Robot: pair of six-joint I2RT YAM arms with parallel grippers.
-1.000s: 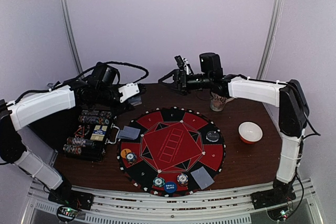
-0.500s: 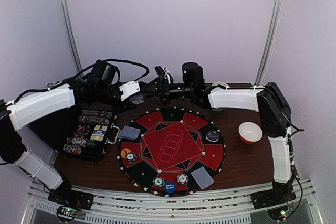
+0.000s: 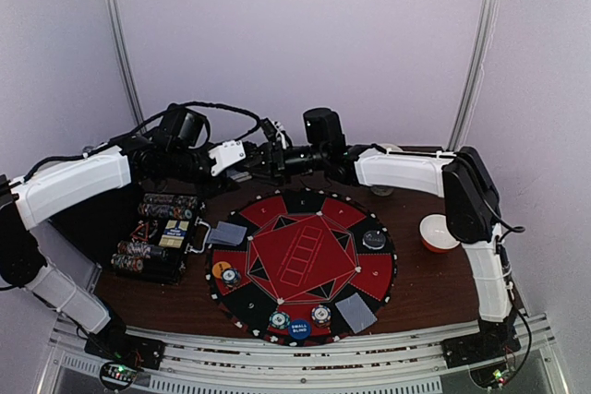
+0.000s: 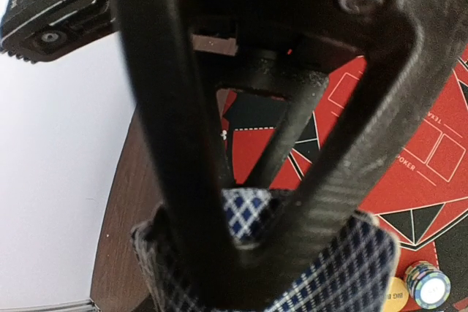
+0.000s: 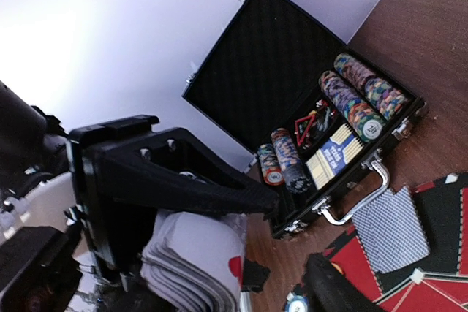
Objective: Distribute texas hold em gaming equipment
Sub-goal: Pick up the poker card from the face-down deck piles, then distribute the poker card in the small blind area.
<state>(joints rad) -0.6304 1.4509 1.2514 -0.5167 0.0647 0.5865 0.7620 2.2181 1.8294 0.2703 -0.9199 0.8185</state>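
Brown table (image 3: pixel 434 274): open black case (image 5: pixel 285 63) holds chip rows (image 5: pixel 358 100); left fingers (image 5: pixel 190 177) grip card stack (image 5: pixel 194 261); right fingers (image 5: pixel 338 288) unclear.

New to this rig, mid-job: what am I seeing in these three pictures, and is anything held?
Two robot arms, left and right, are bolted to a table edge, each ending in two-finger jaws. The wide picture looks down from above and behind them; the other two come from a camera on each wrist. On the table lie a round poker mat carrying some chips and cards, an open case of chips, and a small bowl. The left jaws grip a stack of cards; the right jaws hang beside it, and I cannot tell whether they hold anything.
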